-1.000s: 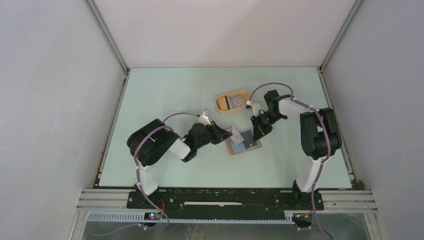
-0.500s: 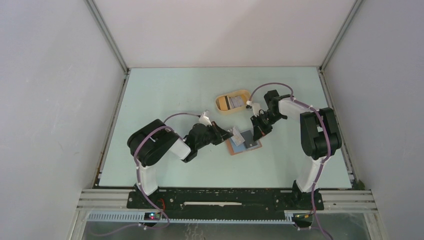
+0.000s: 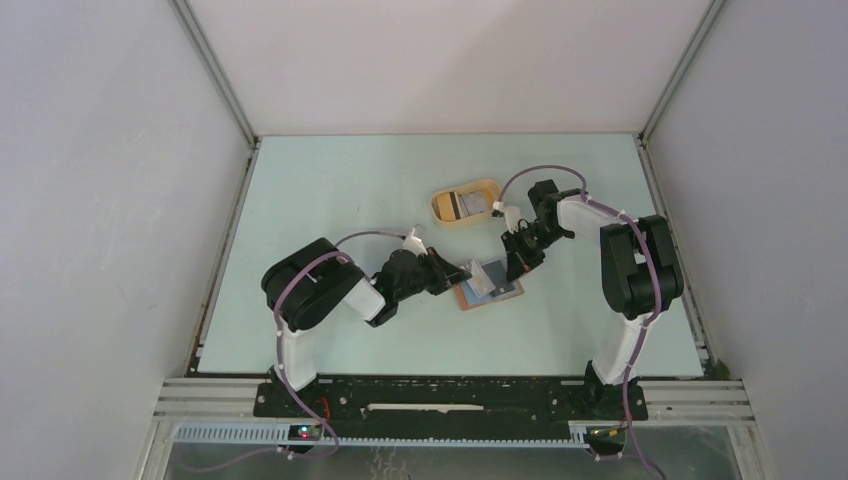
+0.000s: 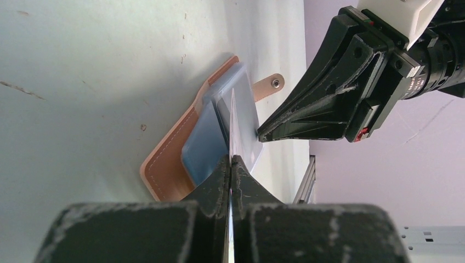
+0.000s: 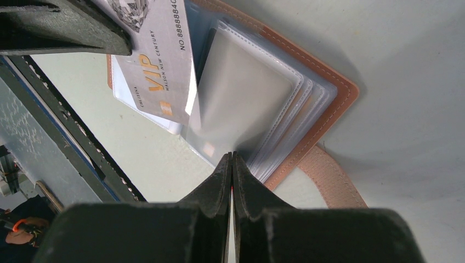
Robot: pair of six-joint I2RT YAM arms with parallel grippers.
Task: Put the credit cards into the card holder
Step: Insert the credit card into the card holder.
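The brown card holder [image 3: 470, 298] lies open on the table's middle, its clear sleeves [image 5: 247, 98] fanned out and a blue card [image 4: 204, 147] in one pocket. My left gripper [image 3: 462, 272] is shut on a silver credit card [image 5: 159, 71] with gold "VIP" lettering. That card shows edge-on [image 4: 232, 118] in the left wrist view, its far end at the mouth of the raised top sleeve. My right gripper [image 5: 231, 156] is shut on that sleeve's corner from the right [image 3: 518, 268], holding it up off the holder.
A yellow oval tray [image 3: 447, 217] with more cards [image 3: 472, 203] in it stands just behind the card holder. The holder's snap tab [image 4: 268, 86] sticks out beside the right gripper. Grey walls close off the table's left, right and back.
My left gripper has moved slightly right with the silver card, over the card holder's sleeves. The right arm has stayed still.
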